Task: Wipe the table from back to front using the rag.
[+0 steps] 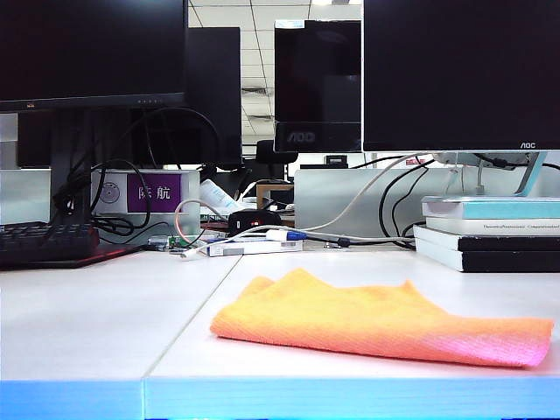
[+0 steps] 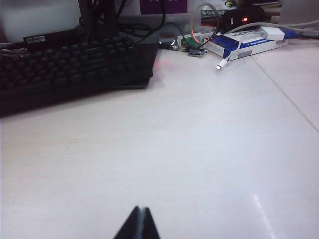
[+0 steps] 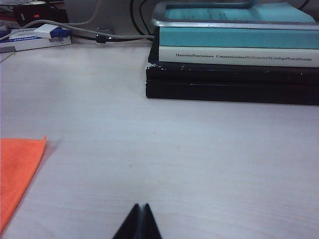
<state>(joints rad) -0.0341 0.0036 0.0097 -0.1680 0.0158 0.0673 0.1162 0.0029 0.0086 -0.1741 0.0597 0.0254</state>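
Orange rag (image 1: 385,321) below "AOC" monitor (image 1: 317,86); left gripper (image 2: 138,224), right gripper (image 3: 139,222) closed, empty.

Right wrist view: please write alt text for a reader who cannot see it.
The right gripper, fingers shut and empty, hangs over the bare white table. A corner of the orange rag lies to one side, untouched, and a stack of books stands beyond.

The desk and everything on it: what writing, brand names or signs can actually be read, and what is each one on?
"AOC": lower bezel of the middle monitor.
"AOC", tiny: bezel of the right monitor.
"陈航": purple sign behind the keyboard.
"Theoretical Neuroscience Computational and Mathematical Modeling of Neural Systems": spine of a book in the stack.
Print on the blue and white box: too small to read.
The rag: no writing.
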